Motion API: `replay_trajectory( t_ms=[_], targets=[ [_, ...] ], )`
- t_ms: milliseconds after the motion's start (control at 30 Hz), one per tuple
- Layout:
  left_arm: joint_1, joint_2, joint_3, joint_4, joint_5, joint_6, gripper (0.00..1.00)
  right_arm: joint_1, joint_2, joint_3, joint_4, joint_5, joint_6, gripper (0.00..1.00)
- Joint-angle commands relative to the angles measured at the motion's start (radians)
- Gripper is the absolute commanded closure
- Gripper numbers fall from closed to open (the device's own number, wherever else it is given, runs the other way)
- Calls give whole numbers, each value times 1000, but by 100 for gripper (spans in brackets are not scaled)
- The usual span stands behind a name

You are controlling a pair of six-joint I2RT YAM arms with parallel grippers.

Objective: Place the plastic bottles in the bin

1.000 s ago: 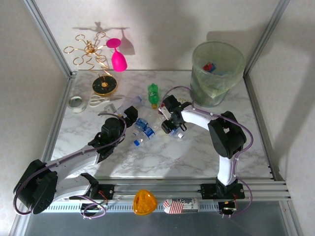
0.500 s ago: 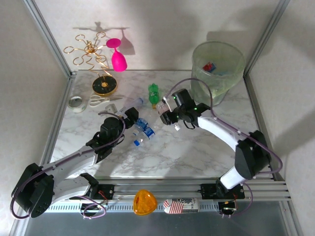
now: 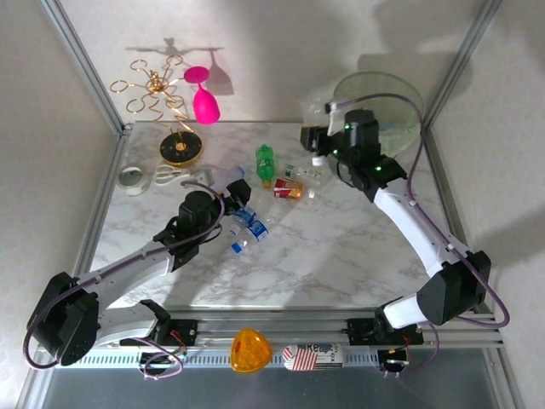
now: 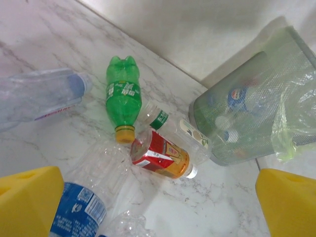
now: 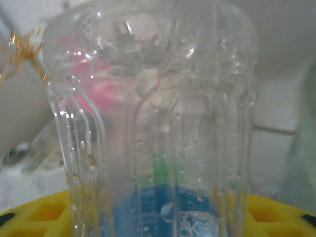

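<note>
Pinching 1 clear bottle (image 5: 158, 123) in right gripper (image 5: 158, 217) beside bin (image 4: 266, 74); storing several inside already; leaving green bottle (image 3: 266, 164), red-labelled bottle (image 3: 288, 191), blue-labelled bottles (image 3: 249, 220) left of bin; hovering there with left gripper (image 4: 153, 207) spread wide.

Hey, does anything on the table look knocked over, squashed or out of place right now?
Yes. Bottles lie toppled across the table: a green bottle, a red-labelled bottle, and a crumpled blue-labelled bottle. The right pincer grips a clear bottle. Nothing looks spilled.

White arms (image 3: 417, 230), black joints (image 3: 456, 285) (purple cables (image 3: 421, 128))
</note>
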Motion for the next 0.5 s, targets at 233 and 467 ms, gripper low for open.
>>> replay_trajectory(
  t_ms=[233,467],
  targets=[
    [8,71,26,153,-131,164,0,-132,27,92,298,296,-56,48],
    [7,102,-19,228,-119,184,0,-198,217,235,329,362,-117,48]
  ],
)
